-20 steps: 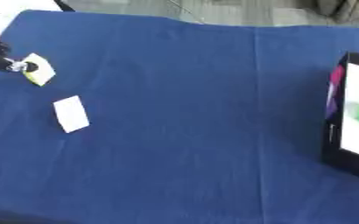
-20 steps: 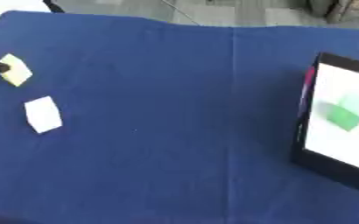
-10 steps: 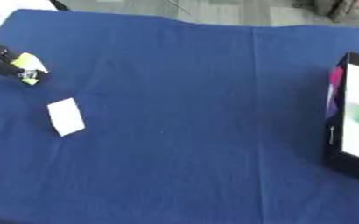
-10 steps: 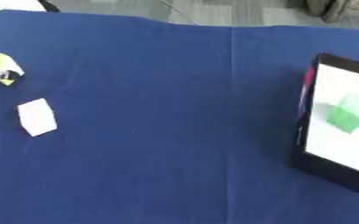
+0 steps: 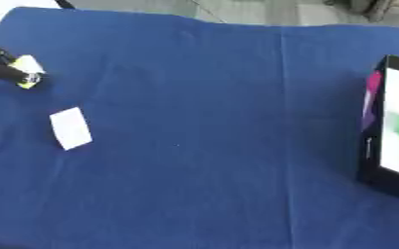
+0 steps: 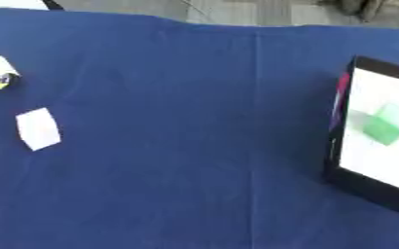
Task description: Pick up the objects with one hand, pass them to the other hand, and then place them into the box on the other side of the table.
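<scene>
The left robot hand (image 5: 3, 70) is showing at the far left edge of the surface (image 5: 203, 121), its dark fingers open at a small yellow and white object (image 5: 27, 72). Compared with a second ago, the object is sitting deeper in the fingers and nearer the edge, so the pick-up appears to be under way. A white block (image 5: 70, 128) is lying just below and to the right of that robot hand, apart from it, untouched. The black box (image 6: 375, 141) is standing well away on the opposite side, holding something green (image 6: 382, 127). The right robot hand is showing in neither view, so the handover is probably not yet starting
</scene>
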Robot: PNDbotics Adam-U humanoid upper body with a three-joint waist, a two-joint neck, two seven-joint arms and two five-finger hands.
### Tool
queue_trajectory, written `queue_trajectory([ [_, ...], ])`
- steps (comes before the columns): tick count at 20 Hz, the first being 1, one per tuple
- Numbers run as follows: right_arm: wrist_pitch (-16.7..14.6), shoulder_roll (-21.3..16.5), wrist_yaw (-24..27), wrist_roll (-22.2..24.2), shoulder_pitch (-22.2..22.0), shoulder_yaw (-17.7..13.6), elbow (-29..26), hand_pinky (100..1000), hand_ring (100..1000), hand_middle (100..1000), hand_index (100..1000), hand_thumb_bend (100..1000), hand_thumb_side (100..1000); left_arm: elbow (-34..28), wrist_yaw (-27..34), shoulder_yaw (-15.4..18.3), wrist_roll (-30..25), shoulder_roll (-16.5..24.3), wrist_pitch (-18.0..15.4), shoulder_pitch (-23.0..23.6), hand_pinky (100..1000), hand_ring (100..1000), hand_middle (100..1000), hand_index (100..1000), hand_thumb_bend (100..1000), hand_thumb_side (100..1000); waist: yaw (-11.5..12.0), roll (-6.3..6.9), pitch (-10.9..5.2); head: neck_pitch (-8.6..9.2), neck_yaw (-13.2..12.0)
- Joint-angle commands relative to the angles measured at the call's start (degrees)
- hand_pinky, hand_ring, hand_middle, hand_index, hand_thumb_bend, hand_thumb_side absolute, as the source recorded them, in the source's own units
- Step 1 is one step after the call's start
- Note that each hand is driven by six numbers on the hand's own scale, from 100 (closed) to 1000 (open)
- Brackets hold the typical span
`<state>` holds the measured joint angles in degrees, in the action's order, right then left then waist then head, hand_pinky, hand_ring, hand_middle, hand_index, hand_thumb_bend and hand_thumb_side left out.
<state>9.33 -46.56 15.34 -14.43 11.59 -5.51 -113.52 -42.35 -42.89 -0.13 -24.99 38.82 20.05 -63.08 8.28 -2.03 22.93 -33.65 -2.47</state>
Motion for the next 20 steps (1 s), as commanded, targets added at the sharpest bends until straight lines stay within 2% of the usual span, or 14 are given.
queue_trajectory([
  [1, 0.3, -1.2, -0.4, 0.0, 0.4, -0.3, -1.1, 1000, 1000, 1000, 1000, 100, 566, -1.5, -0.7, -0.1, 0.4, 1.4, 0.4, -1.5, 942, 892, 775, 876, 566, 460, 0.1, 0.25, -1.09, -0.07, -0.3],
  [12, 1.2, -0.8, -0.7, 0.1, 0.5, -0.1, -1.1, 1000, 1000, 1000, 1000, 100, 575, 1.1, -4.6, 0.6, 2.4, 1.6, 2.4, -1.3, 936, 895, 781, 888, 570, 418, -0.3, 0.15, -0.76, -0.01, -1.0],
  [20, 1.5, -0.4, -0.9, 0.1, 0.7, 0.2, -1.1, 1000, 1000, 1000, 1000, 100, 583, 3.1, -5.9, 1.1, 3.1, 1.0, 2.2, -1.5, 933, 894, 780, 873, 536, 389, -0.7, 0.01, -0.47, -0.03, -1.4],
])
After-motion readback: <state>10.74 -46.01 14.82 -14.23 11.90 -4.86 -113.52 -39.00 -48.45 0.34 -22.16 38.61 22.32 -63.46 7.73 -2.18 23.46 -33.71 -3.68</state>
